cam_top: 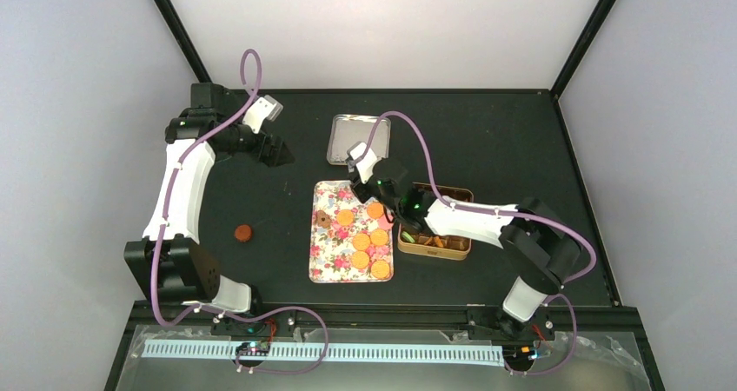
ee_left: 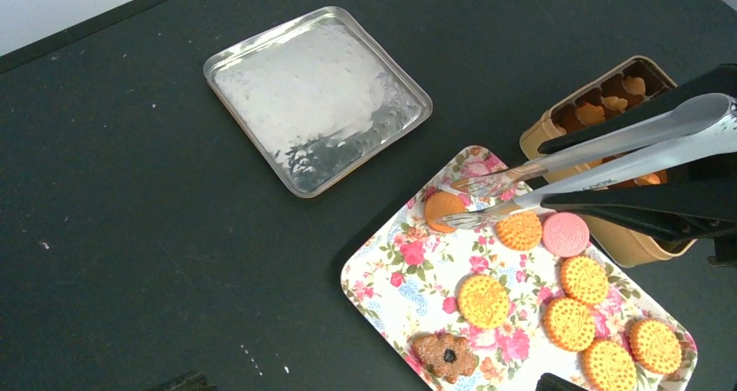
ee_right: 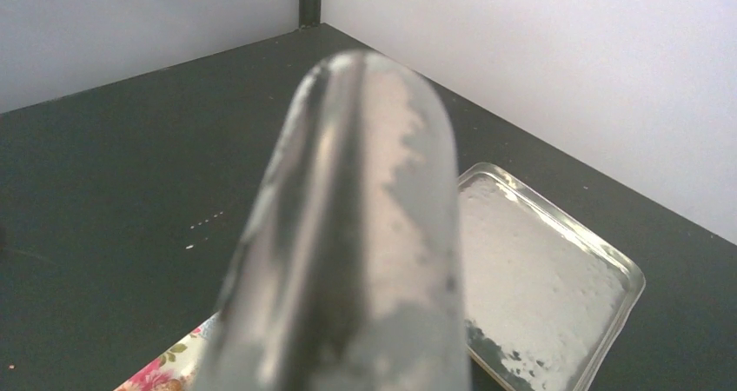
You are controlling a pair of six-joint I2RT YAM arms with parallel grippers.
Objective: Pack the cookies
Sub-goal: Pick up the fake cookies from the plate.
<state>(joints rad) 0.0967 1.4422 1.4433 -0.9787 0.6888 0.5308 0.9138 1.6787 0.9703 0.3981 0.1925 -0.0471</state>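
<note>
Several cookies lie on a floral tray (cam_top: 328, 265), also in the left wrist view (ee_left: 391, 278): round orange ones (ee_left: 483, 301), a pink one (ee_left: 566, 234) and a dark brown flower-shaped one (ee_left: 445, 355). My right gripper (cam_top: 382, 185) is shut on metal tongs (ee_left: 608, 148). The tong tips straddle a plain orange cookie (ee_left: 437, 206) at the tray's far end. The tongs fill the right wrist view as a blur (ee_right: 348, 261). My left gripper (cam_top: 276, 152) is open and empty, high at the back left. Only its fingertips (ee_left: 187, 381) show in its wrist view.
A brown compartmented tin (cam_top: 459, 247) holding some cookies stands right of the tray, under my right arm. Its silver lid (cam_top: 358, 139) lies upside down behind the tray. One brown cookie (cam_top: 244, 232) lies alone on the black table left of the tray.
</note>
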